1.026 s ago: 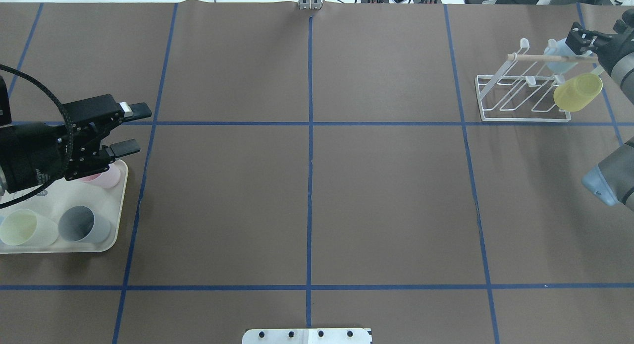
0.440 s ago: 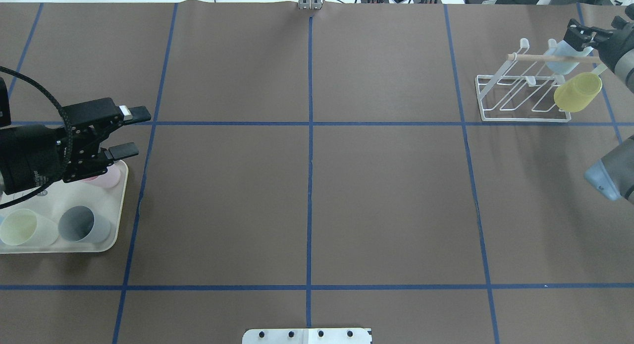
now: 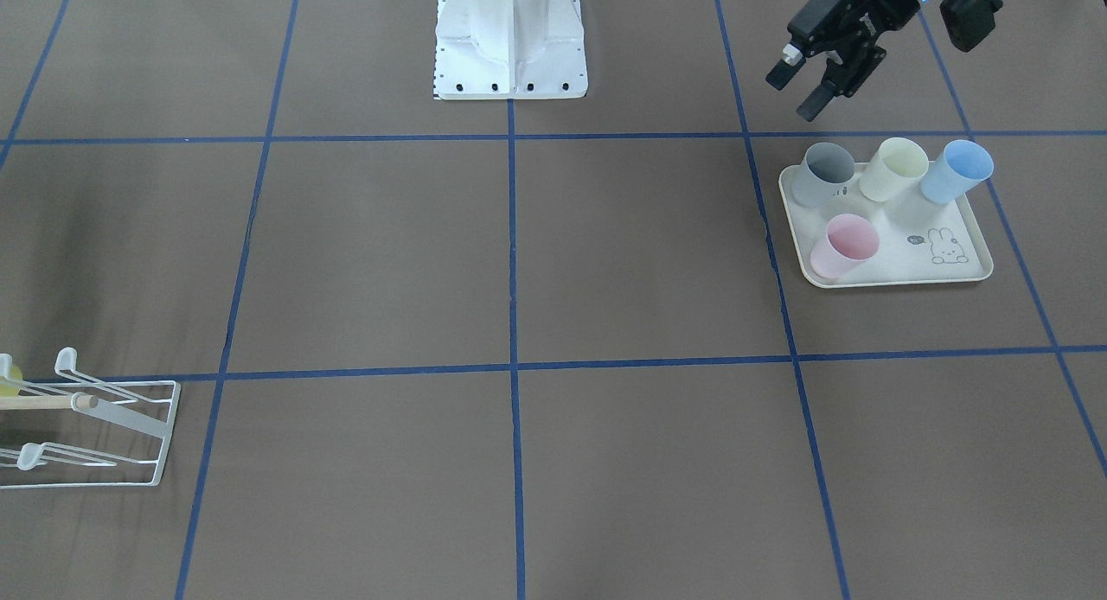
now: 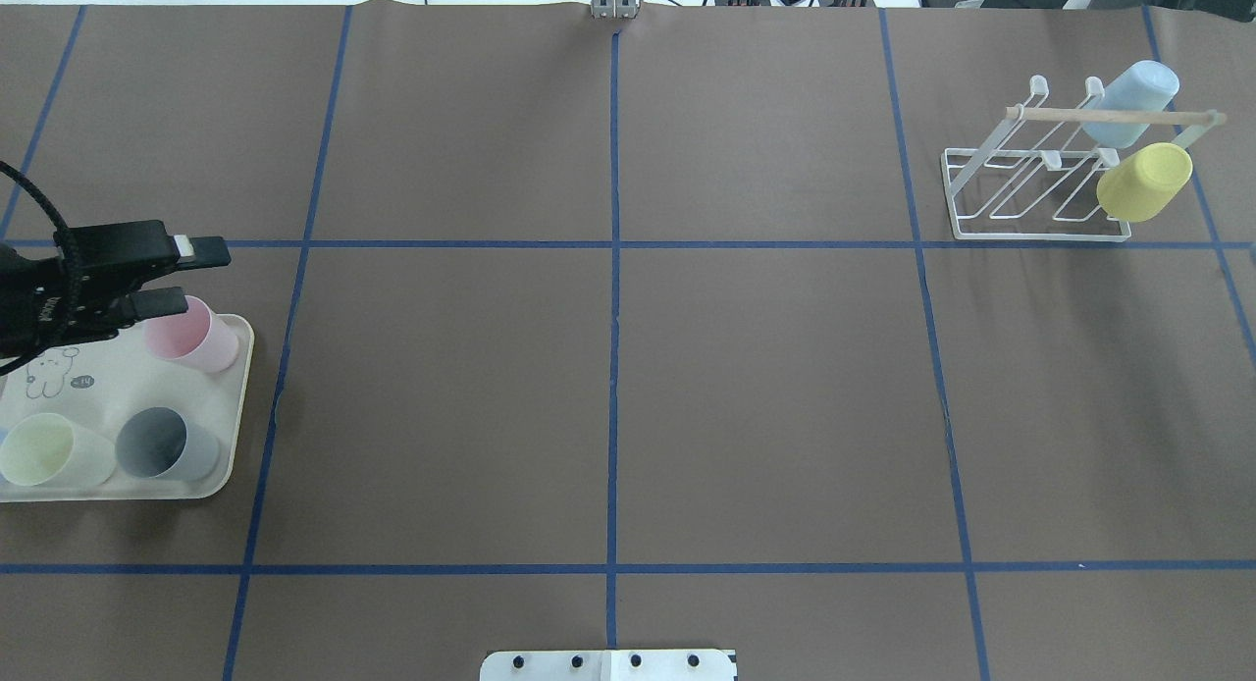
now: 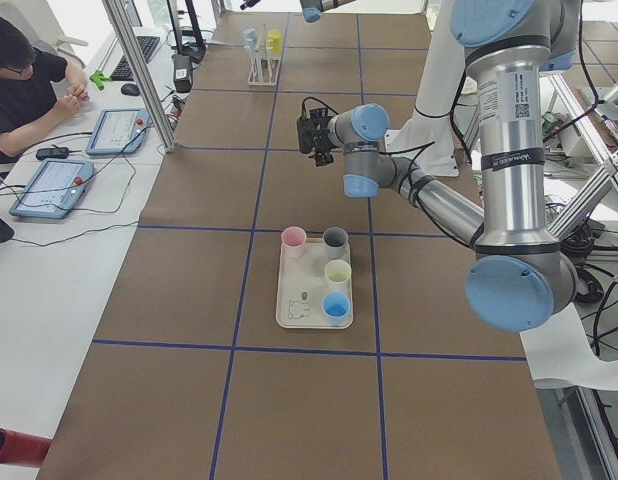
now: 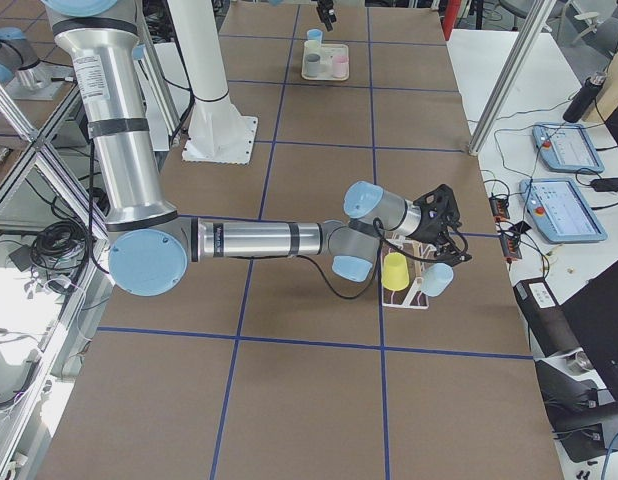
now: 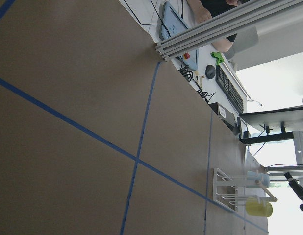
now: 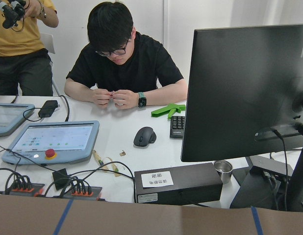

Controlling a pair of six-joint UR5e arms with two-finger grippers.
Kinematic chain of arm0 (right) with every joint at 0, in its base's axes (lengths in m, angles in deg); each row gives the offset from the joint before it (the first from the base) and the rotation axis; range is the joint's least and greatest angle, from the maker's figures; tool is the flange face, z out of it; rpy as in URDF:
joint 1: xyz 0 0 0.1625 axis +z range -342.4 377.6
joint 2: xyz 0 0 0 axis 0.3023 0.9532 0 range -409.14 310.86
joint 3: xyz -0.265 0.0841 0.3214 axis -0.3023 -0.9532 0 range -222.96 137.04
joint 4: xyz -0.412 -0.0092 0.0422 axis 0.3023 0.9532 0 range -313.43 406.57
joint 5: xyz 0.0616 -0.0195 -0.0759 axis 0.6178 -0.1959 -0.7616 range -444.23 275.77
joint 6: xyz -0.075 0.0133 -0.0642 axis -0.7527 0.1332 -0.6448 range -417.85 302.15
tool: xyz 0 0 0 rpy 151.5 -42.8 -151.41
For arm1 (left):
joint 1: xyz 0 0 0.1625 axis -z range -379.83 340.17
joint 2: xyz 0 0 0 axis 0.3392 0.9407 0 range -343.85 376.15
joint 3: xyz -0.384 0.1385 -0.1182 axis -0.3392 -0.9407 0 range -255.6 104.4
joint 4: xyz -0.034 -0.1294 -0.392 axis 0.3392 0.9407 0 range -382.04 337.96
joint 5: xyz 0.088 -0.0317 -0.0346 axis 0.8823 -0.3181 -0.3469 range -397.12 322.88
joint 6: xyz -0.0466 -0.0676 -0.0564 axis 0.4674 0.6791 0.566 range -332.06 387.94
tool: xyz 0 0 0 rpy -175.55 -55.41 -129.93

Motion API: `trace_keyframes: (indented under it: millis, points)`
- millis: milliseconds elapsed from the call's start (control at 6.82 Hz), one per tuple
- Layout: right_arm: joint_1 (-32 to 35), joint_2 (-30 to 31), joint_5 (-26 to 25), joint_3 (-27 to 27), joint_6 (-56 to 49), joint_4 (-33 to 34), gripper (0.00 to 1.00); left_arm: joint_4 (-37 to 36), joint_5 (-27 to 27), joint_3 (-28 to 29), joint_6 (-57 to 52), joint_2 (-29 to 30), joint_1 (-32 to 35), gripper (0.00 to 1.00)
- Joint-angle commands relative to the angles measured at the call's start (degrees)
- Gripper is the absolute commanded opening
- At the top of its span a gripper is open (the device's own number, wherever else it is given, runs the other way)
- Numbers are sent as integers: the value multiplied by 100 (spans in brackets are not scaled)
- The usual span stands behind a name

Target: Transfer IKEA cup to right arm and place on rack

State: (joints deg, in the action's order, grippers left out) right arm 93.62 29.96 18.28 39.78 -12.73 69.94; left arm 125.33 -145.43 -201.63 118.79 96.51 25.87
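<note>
Pink plastic at the far left: pink cup (image 4: pixel 193 333), standing mouth-up on the cream tray (image 4: pixel 235 465), at the corner farthest from the robot and nearest the table's middle. Judged the likeliest next pick, being closest to the open claw. Shares the tray with a grey cup (image 4: pixel 162 444), a pale yellow cup (image 4: pixel 44 450) and a blue cup (image 3: pixel 956 169).

Probably very light and fairly stiff, yet thin enough to go oval under a hard pinch. Probably slick as well, so prone to slipping out along the taper. Best taken gently across the wall near the rim, or with one finger inside and one outside, leaving the base end free for the hand-over.

Looks smooth, plain, slightly translucent, wider at the rim than at the foot.

Hovering off to the side of the tray, higher than the cup and apart from it: left gripper (image 4: pixel 206 278), jaws spread wide, holding nothing.

Further right, brown table (image 4: pixel 608 367) crossed by blue tape lines.

At the far right, white wire rack (image 4: pixel 1030 188) with a wooden dowel (image 4: pixel 1109 117), already carrying a light blue cup (image 4: pixel 1128 102) and a bright yellow cup (image 4: pixel 1143 181), both tilted on the prongs.

Right gripper (image 6: pixel 444 225) close beside the rack, caught in the side view only. Jaws parted wide.
</note>
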Motion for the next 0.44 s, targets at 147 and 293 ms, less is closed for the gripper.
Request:
trace_keyframes:
  millis: [147,293]
  points:
    - [396,-183,1112,2301,49,2919,100,-917,-961,226,-2467,-434,597,100]
    - [396,-341,1809,2586,84,3441,100,-1477,-1103,306,-3276,-426,729,100]
